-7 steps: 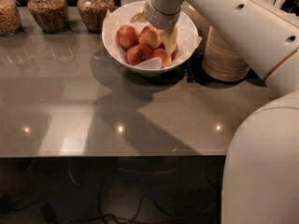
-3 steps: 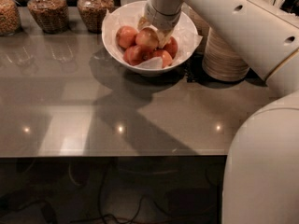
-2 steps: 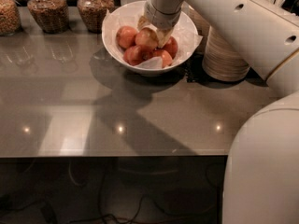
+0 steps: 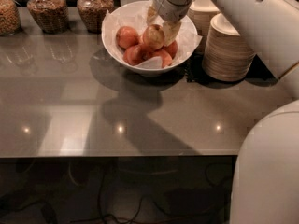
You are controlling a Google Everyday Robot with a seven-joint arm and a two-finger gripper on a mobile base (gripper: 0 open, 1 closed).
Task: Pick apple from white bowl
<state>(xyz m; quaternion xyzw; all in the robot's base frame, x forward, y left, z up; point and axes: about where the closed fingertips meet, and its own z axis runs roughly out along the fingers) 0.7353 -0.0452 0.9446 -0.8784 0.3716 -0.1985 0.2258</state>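
The white bowl (image 4: 107, 37), lined with crinkled white paper, stands at the back of the grey counter and holds several apples. My gripper (image 4: 160, 26) reaches down into it from above. Its two pale fingers (image 4: 171, 31) are shut on the apple (image 4: 153, 37), the palest, yellowish-pink one. It sits on top of the pile, slightly above the deeper red apples (image 4: 134, 55) around it. My white arm comes in from the upper right.
Three glass jars of dry food (image 4: 46, 9) stand at the back left. Stacks of beige disposable bowls (image 4: 228, 48) stand right of the white bowl, close to my arm. The counter's front edge (image 4: 117, 156) runs across the lower half of the view.
My gripper went from deep among the apples to holding the pale apple a little higher. Over the last second it has moved a little.
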